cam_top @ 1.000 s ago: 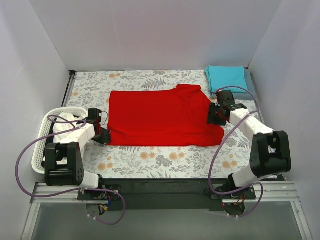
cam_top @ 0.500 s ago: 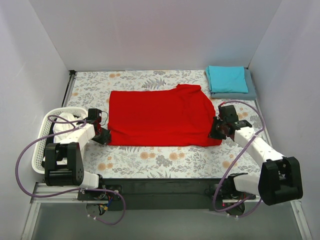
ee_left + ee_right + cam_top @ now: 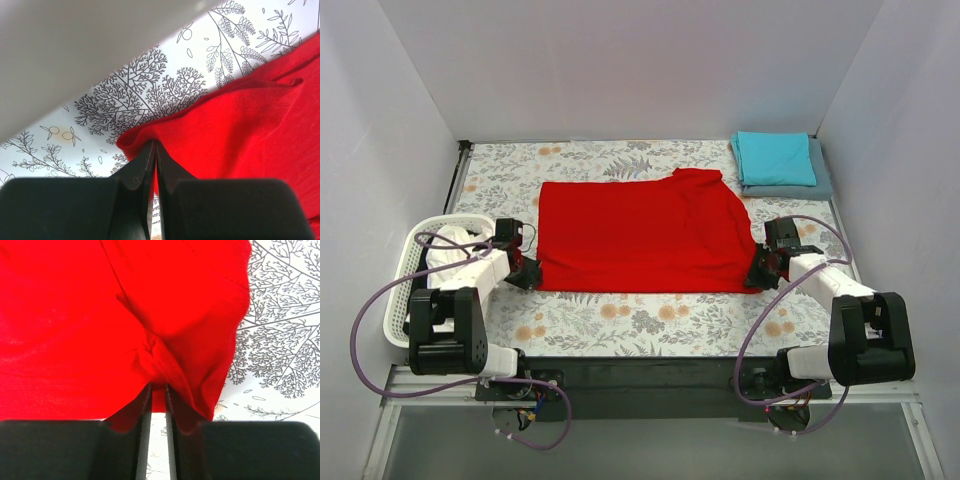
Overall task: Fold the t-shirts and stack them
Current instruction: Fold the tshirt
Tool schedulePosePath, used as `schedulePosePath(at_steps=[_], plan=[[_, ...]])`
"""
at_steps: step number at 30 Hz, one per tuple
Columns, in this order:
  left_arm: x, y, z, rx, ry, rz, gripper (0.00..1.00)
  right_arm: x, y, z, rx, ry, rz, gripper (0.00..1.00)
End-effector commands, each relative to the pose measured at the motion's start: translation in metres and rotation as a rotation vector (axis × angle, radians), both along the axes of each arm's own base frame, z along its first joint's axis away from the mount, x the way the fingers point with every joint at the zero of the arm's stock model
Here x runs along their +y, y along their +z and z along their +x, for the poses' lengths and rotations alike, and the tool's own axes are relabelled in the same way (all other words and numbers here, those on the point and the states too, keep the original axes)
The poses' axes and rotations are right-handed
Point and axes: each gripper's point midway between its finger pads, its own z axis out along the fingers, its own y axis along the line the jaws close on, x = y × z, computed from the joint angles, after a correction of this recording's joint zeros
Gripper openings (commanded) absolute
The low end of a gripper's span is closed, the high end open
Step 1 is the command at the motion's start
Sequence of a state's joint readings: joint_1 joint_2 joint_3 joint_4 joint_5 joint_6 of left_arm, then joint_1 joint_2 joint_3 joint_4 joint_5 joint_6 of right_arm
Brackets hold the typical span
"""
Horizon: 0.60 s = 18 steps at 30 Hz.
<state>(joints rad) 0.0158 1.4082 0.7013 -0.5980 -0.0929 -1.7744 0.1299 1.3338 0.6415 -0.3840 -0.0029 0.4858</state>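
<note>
1. Table [image 3: 620,320], covered in a floral print. It carries every item listed below.

2. Red t-shirt [image 3: 640,235]. It is spread flat across the middle of the table with its long side running left to right. The near-left corner lies between the left gripper's fingertips and the near-right corner between the right gripper's. In the left wrist view the red t-shirt [image 3: 250,135] comes to a folded point at the finger ends. In the right wrist view the red t-shirt [image 3: 75,315] bunches into a small pucker there.

3. Basket [image 3: 395,300], white lattice, at the table's left edge beside the left arm. Something white lies in it, partly hidden by the arm. What it is cannot be told.

4. Grey-blue t-shirt [image 3: 800,190], folded, in the far-right corner, well apart from both grippers.

5. Teal t-shirt [image 3: 775,158], folded and stacked on the grey-blue t-shirt, whose edges show along the near and right sides.

6. Left gripper [image 3: 527,272], low at the shirt's near-left corner. Close up, the left gripper [image 3: 155,150] has its jaws pressed together with red cloth pinched between them.

7. Right gripper [image 3: 760,272], low at the near-right corner. Close up, the right gripper [image 3: 158,390] has its jaws a narrow slit apart, clamping a gathered fold of red cloth.
</note>
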Motion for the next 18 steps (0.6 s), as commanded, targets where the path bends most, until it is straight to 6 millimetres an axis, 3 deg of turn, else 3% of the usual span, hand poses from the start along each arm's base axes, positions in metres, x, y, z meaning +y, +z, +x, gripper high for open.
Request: schedulePosePath(at_steps=[1, 7, 12, 15, 18], plan=[[0.002, -0.024, -0.035, 0.12, 0.007, 0.014, 0.03, -0.008, -0.002, -0.003, -0.007, -0.003, -0.027, 0.24], [0.003, -0.004, -0.031, 0.057, 0.012, 0.018, 0.05, 0.002, 0.013, -0.002, -0.05, 0.031, 0.025, 0.28], [0.003, 0.015, -0.04, 0.011, 0.024, 0.02, 0.07, 0.009, 0.038, 0.007, -0.131, 0.061, 0.06, 0.36], [0.002, 0.04, -0.03, -0.085, 0.004, 0.018, 0.08, 0.019, 0.061, 0.022, -0.191, 0.094, 0.101, 0.37], [-0.004, 0.067, -0.007, -0.191, -0.046, -0.004, 0.13, 0.023, 0.077, 0.04, -0.23, 0.117, 0.098, 0.38]])
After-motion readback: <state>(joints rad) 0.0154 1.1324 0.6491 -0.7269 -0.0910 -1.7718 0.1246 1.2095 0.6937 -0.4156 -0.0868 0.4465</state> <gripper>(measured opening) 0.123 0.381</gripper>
